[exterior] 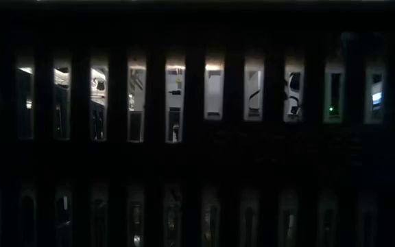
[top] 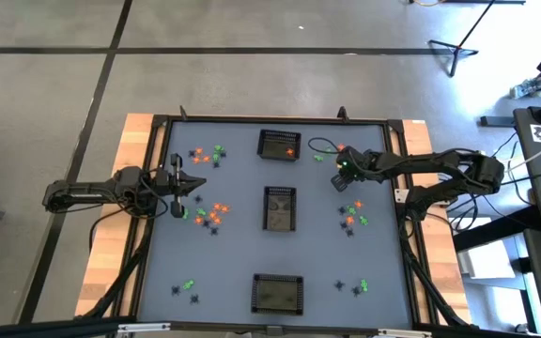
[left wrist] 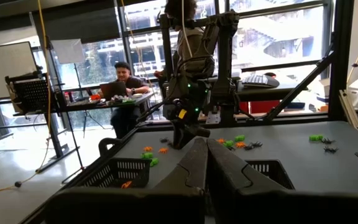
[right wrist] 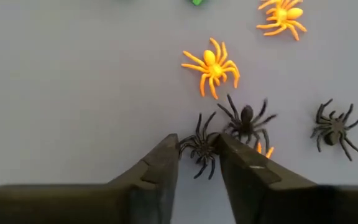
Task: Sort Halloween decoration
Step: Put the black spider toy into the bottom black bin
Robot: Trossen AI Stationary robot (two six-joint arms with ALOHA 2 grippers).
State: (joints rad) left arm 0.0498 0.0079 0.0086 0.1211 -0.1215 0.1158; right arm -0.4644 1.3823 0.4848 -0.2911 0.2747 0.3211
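Spiders are what I am working on, and the black spider (right wrist: 200, 147) I am after is sitting right between the tips of my right gripper (right wrist: 199, 155), its body in the gap and its legs splaying out past both fingers. My jaws are standing part open around it, straddling it closely; I cannot tell that they are pinching it yet. It is lying straight ahead of my fingertips, on the grey table (top: 242, 263), in the cluster toward the right edge, about midway along that edge.

A second black spider (right wrist: 247, 121) is lying just beside the first, its legs nearly touching my other fingertip, and a bit of orange is peeking out from under that finger. An orange spider (right wrist: 213, 65) is sitting a little farther ahead, clear of my jaws. I judge the neighbour to be the risk: closing could snag its legs too.

My left gripper (top: 178, 184) is hanging pressed shut and empty near the left edge, well apart from this cluster, so my right arm is plainly the nearer one. The mesh baskets (top: 279, 208) are lining the middle of the table.
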